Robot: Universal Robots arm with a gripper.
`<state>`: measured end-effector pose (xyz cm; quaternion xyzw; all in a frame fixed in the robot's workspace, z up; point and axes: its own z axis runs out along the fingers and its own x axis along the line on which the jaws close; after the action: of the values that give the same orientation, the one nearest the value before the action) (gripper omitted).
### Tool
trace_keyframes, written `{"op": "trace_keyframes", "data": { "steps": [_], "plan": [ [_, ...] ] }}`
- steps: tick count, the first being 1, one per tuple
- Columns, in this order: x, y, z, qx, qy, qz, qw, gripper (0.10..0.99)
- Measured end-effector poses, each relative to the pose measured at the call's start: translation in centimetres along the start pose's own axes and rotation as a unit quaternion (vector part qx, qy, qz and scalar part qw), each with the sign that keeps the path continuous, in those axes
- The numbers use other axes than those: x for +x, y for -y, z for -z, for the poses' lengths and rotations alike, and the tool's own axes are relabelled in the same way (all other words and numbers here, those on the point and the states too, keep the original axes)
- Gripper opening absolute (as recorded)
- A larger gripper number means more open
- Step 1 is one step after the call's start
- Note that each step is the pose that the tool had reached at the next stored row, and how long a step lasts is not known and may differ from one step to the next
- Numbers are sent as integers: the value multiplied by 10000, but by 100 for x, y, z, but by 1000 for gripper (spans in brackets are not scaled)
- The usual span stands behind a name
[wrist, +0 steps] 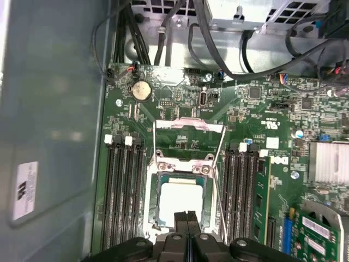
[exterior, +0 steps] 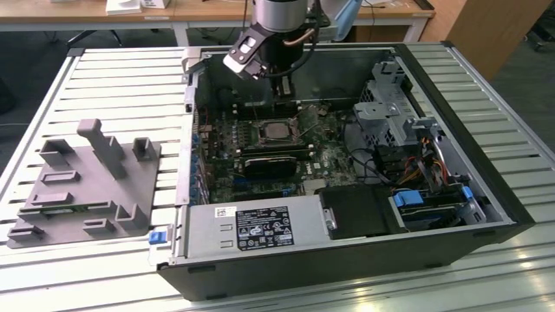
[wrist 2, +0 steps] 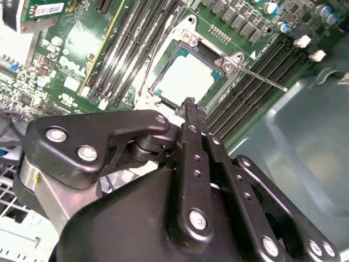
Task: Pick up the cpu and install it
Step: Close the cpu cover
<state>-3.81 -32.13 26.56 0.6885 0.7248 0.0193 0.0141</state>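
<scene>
Exterior view first: we see the arm (exterior: 282,16) reaching down into an open computer case (exterior: 347,273) that lies on a slatted surface (exterior: 113,84). A grey moulded fixture (exterior: 82,188) stands beside the case, on the exterior view's left. The cpu (exterior: 279,130) lies flat in its socket on the motherboard (exterior: 260,153), below the arm. In both wrist views we find the jaws clenched together with nothing between them. Their fingertips (wrist: 181,221) hang over one edge of the cpu, whose silver top is bare, and we cannot tell whether they touch it. In the first wrist view the socket's hold-down plate (wrist: 189,124) stands swung open. In the second wrist view the thin lever (wrist 2: 262,78) sticks out beside the socket. Rows of memory slots (wrist: 122,191) run along either side.
</scene>
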Motion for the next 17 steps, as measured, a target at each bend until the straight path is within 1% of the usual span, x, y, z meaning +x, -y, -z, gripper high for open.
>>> {"op": "trace_keyframes", "data": {
  "steps": [5, 8, 12, 17],
  "plan": [
    [1, -7, 142, 6, 0, 0, 10000, 106],
    [1, -10, 206, 15, 1, 0, 10000, 106],
    [-13, -9, 207, 21, 0, -1, 10000, 106],
    [-68, -10, 207, 21, 0, -5, 10000, 106]
  ]
}}
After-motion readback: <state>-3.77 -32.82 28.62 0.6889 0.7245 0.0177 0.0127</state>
